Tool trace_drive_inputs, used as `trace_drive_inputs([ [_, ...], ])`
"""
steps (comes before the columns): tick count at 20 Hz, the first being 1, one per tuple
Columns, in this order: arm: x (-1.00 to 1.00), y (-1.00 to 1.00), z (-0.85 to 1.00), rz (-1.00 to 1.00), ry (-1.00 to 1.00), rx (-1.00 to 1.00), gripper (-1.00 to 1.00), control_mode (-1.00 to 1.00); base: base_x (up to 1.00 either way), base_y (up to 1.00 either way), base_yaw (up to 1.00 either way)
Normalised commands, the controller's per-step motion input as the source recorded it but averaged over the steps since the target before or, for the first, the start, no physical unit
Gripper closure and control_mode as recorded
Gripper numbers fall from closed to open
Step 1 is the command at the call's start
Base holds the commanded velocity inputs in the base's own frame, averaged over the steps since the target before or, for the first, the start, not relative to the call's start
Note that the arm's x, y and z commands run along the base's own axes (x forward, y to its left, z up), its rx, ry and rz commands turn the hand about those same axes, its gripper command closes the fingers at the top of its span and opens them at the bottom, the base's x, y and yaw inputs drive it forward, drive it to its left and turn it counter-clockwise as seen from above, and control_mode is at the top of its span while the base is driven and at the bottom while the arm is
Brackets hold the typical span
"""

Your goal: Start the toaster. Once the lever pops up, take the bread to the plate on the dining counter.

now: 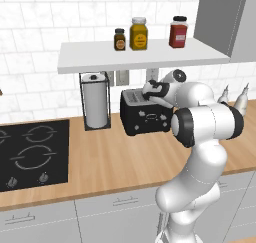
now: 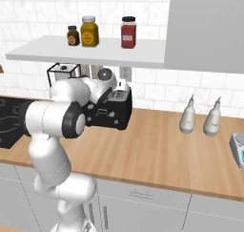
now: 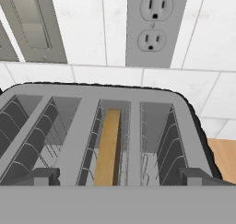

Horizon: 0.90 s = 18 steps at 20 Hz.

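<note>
1. Toaster [image 1: 145, 118] black, boxy, silvery top, pale knobs on long face; stands on the wood surface [image 1: 115, 159] against the white tiled wall, under the shelf [image 1: 135, 57].
2. Tool [image 3: 118, 181] released, jaws spread wide, nothing between them. Hand view: the two dark finger tips [image 3: 39, 176] sit at the bottom, one near each end of the toaster top, looking at a slant into the slots.
3. In the base views the white arm reaches over the toaster, hand just above its top; tool itself hard to make out there.
4. Bread [image 3: 108, 147] tan slice, upright, edge-on, inside one of the middle slots of the toaster; sits between the wire guides.
5. The other slots in the hand view show wire guides alone.
6. Wall behind the toaster: double outlet [image 3: 154, 22] and grey switch plate [image 3: 30, 22].
7. Paper towel roll [image 1: 95, 101] in a black wire holder, just left of the toaster in the left base view.
8. Black hob [image 1: 30, 154] inset in the surface, further left, well apart from the toaster.
9. Shelf carries three jars [image 1: 138, 33]: small dark, amber, red.
10. Two pale bottles [image 2: 200, 115] on the surface, right of the toaster, well apart from it.
11. Grey drawers [image 1: 110, 212] below the surface.
</note>
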Motion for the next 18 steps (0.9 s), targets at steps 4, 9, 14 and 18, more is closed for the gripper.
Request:
trace_drive_inputs([
  [4,0.0,0.0,0.0,0.0,0.0,0.0,-1.0,-1.0,0.0,0.0,0.0],
  [9,0.0,0.0,0.0,0.0,0.0,0.0,-1.0,-1.0,0.0,0.0,0.0],
  [14,0.0,0.0,0.0,0.0,0.0,0.0,-1.0,-1.0,0.0,0.0,0.0],
  [18,0.0,0.0,0.0,0.0,0.0,0.0,-1.0,-1.0,0.0,0.0,0.0],
])
